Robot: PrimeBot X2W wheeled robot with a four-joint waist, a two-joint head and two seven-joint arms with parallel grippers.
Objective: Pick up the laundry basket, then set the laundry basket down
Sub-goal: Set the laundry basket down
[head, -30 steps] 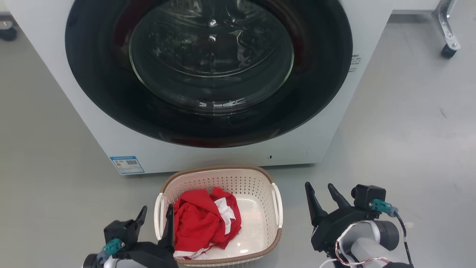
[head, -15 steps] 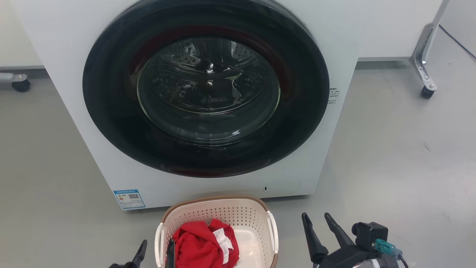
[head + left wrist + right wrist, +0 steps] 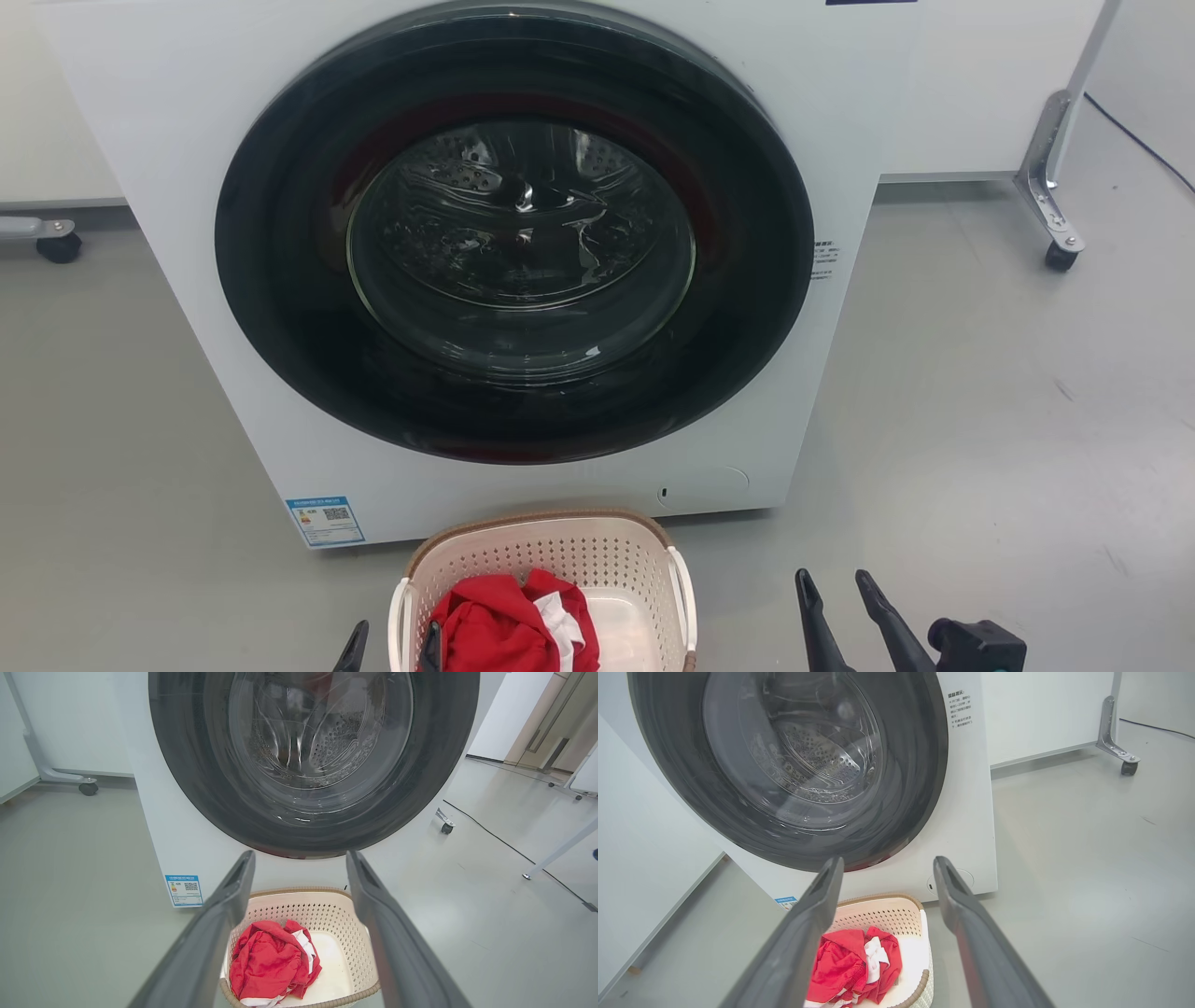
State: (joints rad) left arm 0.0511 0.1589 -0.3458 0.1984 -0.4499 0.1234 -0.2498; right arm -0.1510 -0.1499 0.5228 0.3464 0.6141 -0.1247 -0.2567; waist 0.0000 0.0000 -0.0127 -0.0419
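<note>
The basket (image 3: 560, 551) sits on the floor (image 3: 980, 420) just in front of the washer (image 3: 840, 140), with a red cloth (image 3: 495, 635) inside. The left tool (image 3: 392, 646) is spread wide and holds nothing, one finger on each side of the basket's left wall. The right tool (image 3: 834, 586) is spread too, holds nothing, and stays apart.

Big white front-loading washing machine (image 3: 159, 280) dead centre, its round dark glass door (image 3: 518, 243) shut and catching bright glints of light. There's a small blue-and-white label sticker (image 3: 325, 520) low on the front, left corner. Smooth pale grey floor (image 3: 990, 420) all round, faintly scuffed, evenly lit. Behind, a plain white wall panel (image 3: 971, 84), and at its right end a silver metal bracket leg on a black caster wheel (image 3: 1059, 257); another black caster (image 3: 58, 247) sits far left. In the left wrist view, a thin black cable (image 3: 504, 843) trails across the floor, a tan wooden door (image 3: 560, 709) stands beyond it, and a slim white slanted pole (image 3: 563, 850) is planted near the cable.
</note>
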